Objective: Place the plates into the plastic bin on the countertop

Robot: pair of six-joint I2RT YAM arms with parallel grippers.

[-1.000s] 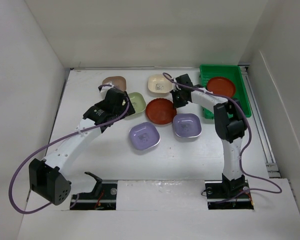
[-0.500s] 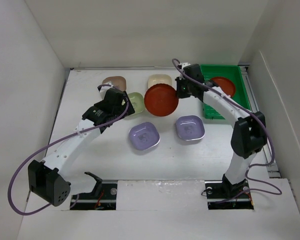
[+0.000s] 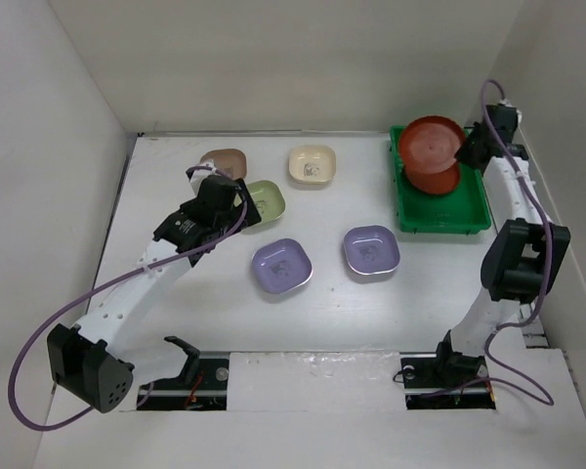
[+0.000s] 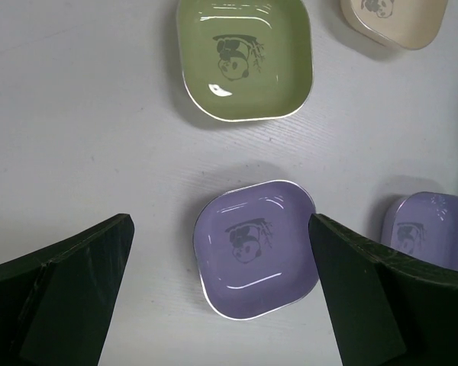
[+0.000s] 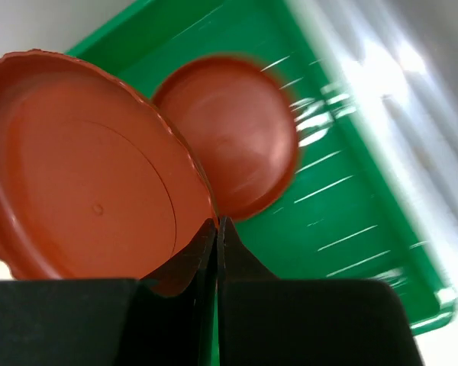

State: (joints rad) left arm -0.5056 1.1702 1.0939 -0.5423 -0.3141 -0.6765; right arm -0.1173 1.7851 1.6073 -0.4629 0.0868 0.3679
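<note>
Swinging over from mid-worktop, the right gripper point(image 3: 465, 151) has carried the held red-brown plate point(image 3: 430, 143) to the green bin point(image 3: 439, 217) at the worktop's point(image 3: 176, 293) far right corner.

From above, we see it tilted over the 2nd red-brown plate point(image 3: 438, 183), which lies in the bin. 5 dishes lie on the worktop: the tan-pink plate point(image 3: 224, 161), green plate point(image 3: 267, 200), cream plate point(image 3: 312, 164), left lavender plate point(image 3: 281, 265) and right lavender plate point(image 3: 371, 251).

On the left wrist, the left gripper point(image 4: 219, 229) gapes wide and holds nothing; the left lavender plate shows between its fingers.

On the right wrist, we see the fingers pinched tight on the held plate's rim.
</note>
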